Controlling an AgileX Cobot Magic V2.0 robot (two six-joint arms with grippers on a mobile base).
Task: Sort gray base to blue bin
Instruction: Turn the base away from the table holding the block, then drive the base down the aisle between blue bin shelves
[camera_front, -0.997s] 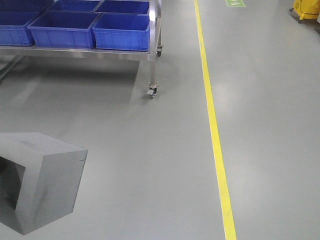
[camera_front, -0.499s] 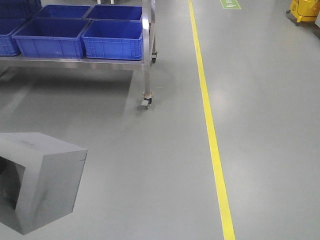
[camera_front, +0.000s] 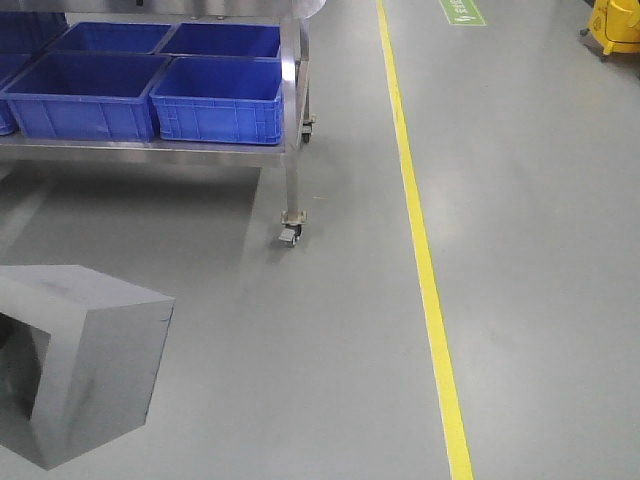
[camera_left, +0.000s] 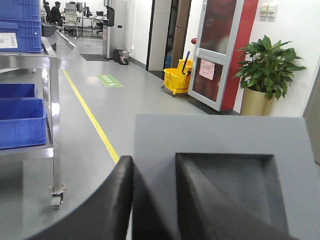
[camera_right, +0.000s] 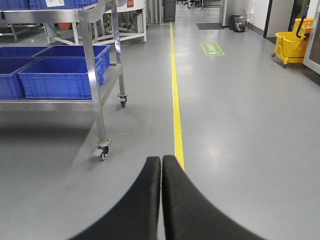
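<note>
- You are in the carrying step, by my reading: the gray base (camera_front: 85, 360) hangs close in at the lower left of the front view, well apart from any bin, and nothing is placed yet.
- Your left gripper (camera_left: 153, 172) is clamped narrow on the gray base. One finger lies against the outer side and the other sits inside the square recess, so the block's wall is pinched between them.
- Your right gripper (camera_right: 161, 167) is fully closed, its fingers touching along their length. It holds nothing, and only bare floor (camera_right: 240, 150) lies beyond it.
- Ahead and to the left stands the steel cart (camera_front: 292, 150) on its corner caster (camera_front: 290, 236), with the yellow line (camera_front: 425, 260) running past on the right.
- Several blue totes, all alike, sit on the cart's lower shelf. The blue bin (camera_front: 216, 100) at the near right corner is the closest, though you cannot tell from here which one is meant.
- An upper shelf (camera_right: 50, 16) overhangs those totes. The next move calls for closing up to the cart and bringing the block in under that shelf yet above the thick rim. Centre it over the opening, and only then part the left fingers.
- The yellow mop bucket (camera_front: 615, 20) far off on the right is no concern.
</note>
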